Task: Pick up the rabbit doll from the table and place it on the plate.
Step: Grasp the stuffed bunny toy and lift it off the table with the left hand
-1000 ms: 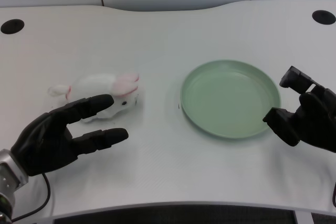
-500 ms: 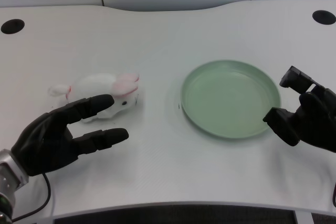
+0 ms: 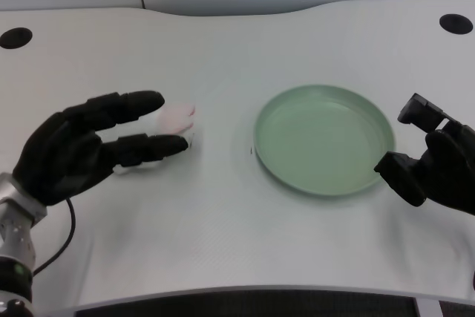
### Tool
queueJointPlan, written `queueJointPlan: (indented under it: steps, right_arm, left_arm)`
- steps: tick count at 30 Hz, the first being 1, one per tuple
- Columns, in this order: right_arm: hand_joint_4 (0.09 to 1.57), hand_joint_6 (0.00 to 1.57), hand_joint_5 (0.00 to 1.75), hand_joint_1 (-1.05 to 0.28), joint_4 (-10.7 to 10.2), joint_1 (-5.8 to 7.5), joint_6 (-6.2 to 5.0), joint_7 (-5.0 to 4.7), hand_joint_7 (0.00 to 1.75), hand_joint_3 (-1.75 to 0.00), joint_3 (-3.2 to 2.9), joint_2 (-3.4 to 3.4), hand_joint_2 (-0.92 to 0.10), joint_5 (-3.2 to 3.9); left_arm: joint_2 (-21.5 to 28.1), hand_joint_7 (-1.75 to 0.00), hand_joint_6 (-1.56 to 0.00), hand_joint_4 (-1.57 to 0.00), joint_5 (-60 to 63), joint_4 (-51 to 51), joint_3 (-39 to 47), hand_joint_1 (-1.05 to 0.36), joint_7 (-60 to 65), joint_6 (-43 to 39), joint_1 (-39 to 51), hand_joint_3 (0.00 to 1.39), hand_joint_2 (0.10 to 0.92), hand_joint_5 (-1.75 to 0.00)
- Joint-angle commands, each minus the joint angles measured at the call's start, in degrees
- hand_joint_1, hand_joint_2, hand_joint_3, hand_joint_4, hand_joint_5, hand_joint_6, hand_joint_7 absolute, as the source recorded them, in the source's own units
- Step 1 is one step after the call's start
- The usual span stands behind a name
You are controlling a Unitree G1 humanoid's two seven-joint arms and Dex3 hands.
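Observation:
The white rabbit doll point(image 3: 176, 118) with pink ears lies on the table left of centre; only its ears and a bit of white body show, since my left hand covers most of it. My left hand point(image 3: 85, 144) hovers over the doll with its fingers spread and pointing right; no grip on the doll shows. The pale green plate point(image 3: 324, 139) sits empty on the table to the right of the doll.
My right hand point(image 3: 434, 161) hovers by the plate's right rim. Two black grommet holes point(image 3: 15, 37) point(image 3: 455, 24) mark the table's far corners. The table's front edge runs along the bottom of the view.
My left hand has moved up, now hiding most of the rabbit doll. The plate and right hand have stayed put.

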Motion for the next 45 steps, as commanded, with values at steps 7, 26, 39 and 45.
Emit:
queueJointPlan:
  steps: [7, 26, 39, 45]
  right_arm:
    - [1.04, 0.80, 1.75, -0.67, -0.69, 0.61, -0.11, 0.22, 1.75, -0.04, 0.23, -0.77, -0.92, 0.05]
    - [1.04, 0.79, 1.75, -0.67, -0.95, 1.03, -0.60, -0.66, 1.75, -0.03, 0.21, -0.45, -0.92, 0.02]
    - [1.05, 0.79, 1.75, -0.66, -1.36, 1.13, 0.47, -0.29, 1.75, -0.02, 0.04, -0.37, -0.91, 0.46]
    - [1.04, 0.79, 1.75, -0.66, -1.34, 0.98, 1.02, -0.14, 1.75, -0.02, 0.02, -0.44, -0.92, 0.49]
  left_arm:
    - [0.54, 0.00, -0.63, -0.74, 6.62, -5.58, -3.35, -0.78, 13.31, -27.95, -1.84, 0.08, 0.920, 0.00]
    - [11.74, 0.00, -0.24, -0.22, 63.20, 14.25, -31.68, -0.93, 80.50, -42.73, -17.99, 0.29, 0.921, 0.00]
    - [5.88, -0.01, -0.13, -0.20, 73.29, 24.80, -49.83, -1.05, 88.65, -15.14, -22.55, 0.36, 0.921, -0.01]
    - [4.89, -0.01, -0.13, -0.22, 73.43, 25.55, -52.87, -1.05, 87.15, -10.68, -22.34, 0.36, 0.921, -0.02]
